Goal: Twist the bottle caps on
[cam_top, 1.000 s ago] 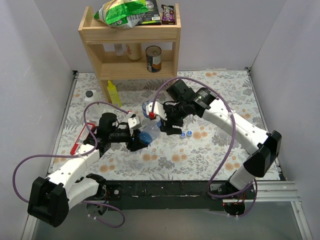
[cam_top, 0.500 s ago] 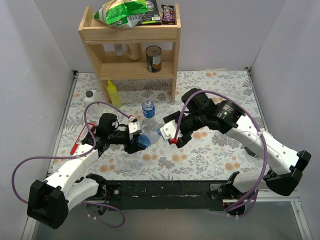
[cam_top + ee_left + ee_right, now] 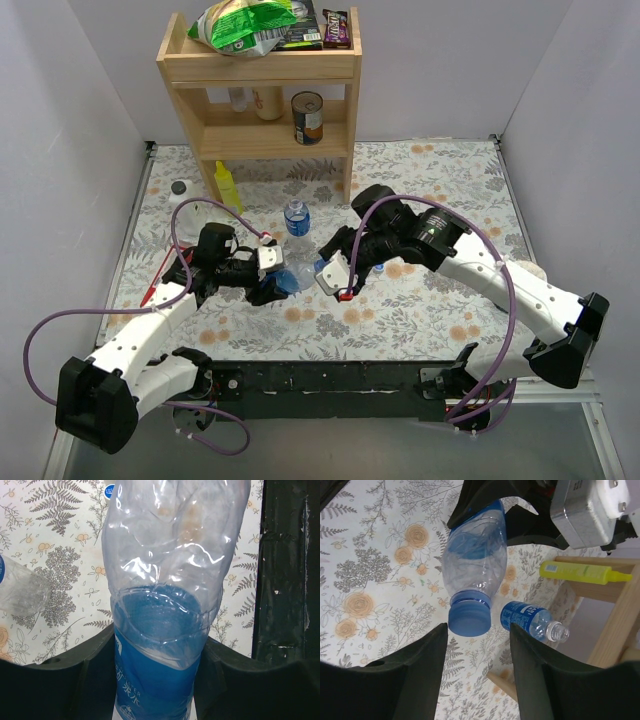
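Right wrist: right gripper [image 3: 477, 630] spread wide, gripping nothing. Dead ahead, bottle [image 3: 472, 565] pointing neck-first at it, blue cap [image 3: 470, 621] sitting on the neck, level with the fingertips and between them; contact can't be told. Just off the right finger, second bottle [image 3: 530, 617], neck bare. Further out on that side, yellow bottle [image 3: 580, 572] against the wooden shelf [image 3: 617, 620].

Left wrist: left gripper [image 3: 155, 680] clamped on the blue-labelled part of the bottle, fingers [image 3: 90, 675] tight on both sides, crumpled clear body running away ahead.

Top external: grippers facing tip to tip, bottle bridging them. Just right of the right gripper, loose cap [image 3: 379, 267] on the mat [image 3: 400, 315].
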### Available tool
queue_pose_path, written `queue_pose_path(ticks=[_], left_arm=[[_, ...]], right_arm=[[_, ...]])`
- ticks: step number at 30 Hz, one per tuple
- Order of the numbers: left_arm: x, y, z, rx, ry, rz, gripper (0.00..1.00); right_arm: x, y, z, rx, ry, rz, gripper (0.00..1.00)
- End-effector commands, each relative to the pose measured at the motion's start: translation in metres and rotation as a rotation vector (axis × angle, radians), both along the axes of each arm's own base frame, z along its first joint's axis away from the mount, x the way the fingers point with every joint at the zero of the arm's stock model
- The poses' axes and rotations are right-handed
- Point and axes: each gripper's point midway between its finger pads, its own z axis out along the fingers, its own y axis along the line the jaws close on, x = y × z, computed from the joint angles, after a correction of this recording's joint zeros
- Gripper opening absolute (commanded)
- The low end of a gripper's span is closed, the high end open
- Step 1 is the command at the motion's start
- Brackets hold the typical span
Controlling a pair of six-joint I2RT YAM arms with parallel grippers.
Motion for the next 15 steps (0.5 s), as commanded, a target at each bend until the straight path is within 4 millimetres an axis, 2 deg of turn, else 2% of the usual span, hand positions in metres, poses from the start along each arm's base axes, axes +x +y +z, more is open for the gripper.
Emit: queue_pose_path(ticks=[1,8,15], left_arm=[[0.003,-0.002,0.0158,-0.011,-0.052,-0.027,0.0],[0.0054,-0.0034,0.0189,-0.016,-0.058,-0.029,0.0],[0.0074,-0.0044,0.0209,-0.023,-0.063,-0.025,0.0]], right_arm=[[0.0031,0.0102,0.0136,0.074,-0.056,0.028,0.57],[-0.0041,0.0065,0.008,0.04,-0.033,0.06,0.52],[-0.003,0.0069,0.0048,0.022,-0.023,0.061,0.45]])
